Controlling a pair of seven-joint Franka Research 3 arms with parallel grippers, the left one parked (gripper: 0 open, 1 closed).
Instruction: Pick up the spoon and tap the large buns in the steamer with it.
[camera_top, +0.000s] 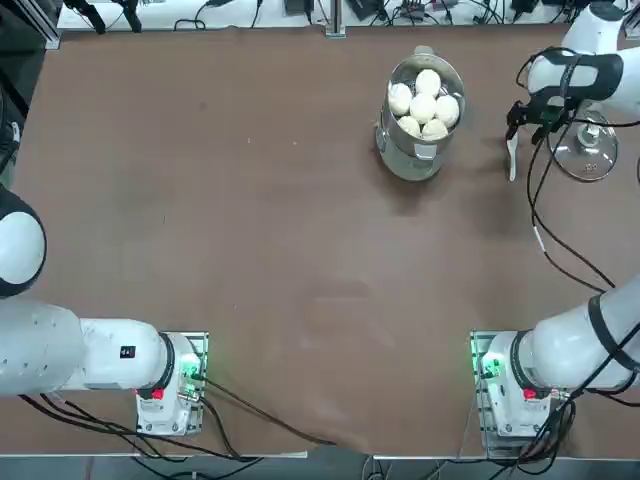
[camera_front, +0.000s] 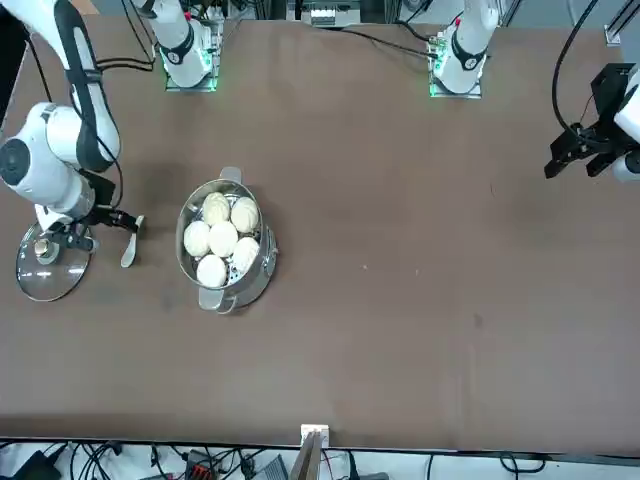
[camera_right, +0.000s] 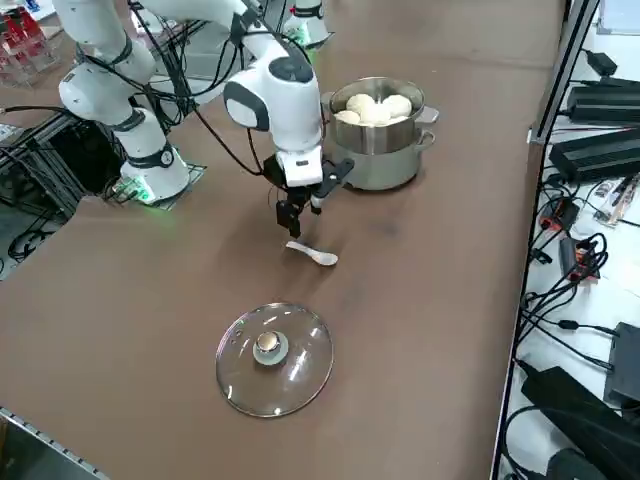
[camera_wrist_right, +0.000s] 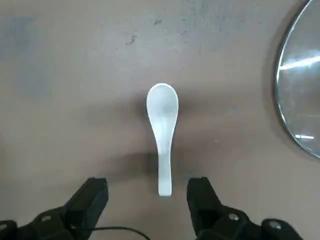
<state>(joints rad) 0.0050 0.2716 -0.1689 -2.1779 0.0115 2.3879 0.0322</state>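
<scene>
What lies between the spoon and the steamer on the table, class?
Only bare tabletop lies between the spoon and the steamer, as the front view shows.

In our right wrist view, we see the white spoon (camera_wrist_right: 163, 135) lying on the table (camera_wrist_right: 75, 125), its handle's end near our right gripper (camera_wrist_right: 147, 200), whose fingers stand open, and the glass lid (camera_wrist_right: 305, 85) apart from it.

We see bare tabletop (camera_top: 250, 220) between the spoon (camera_wrist_right: 164, 135) and the steamer (camera_right: 380, 165), a passable lane; the glass lid (camera_right: 275, 360) blocks the spoon's other side, and cables (camera_top: 560, 240) seemingly hang beside the arm.
</scene>
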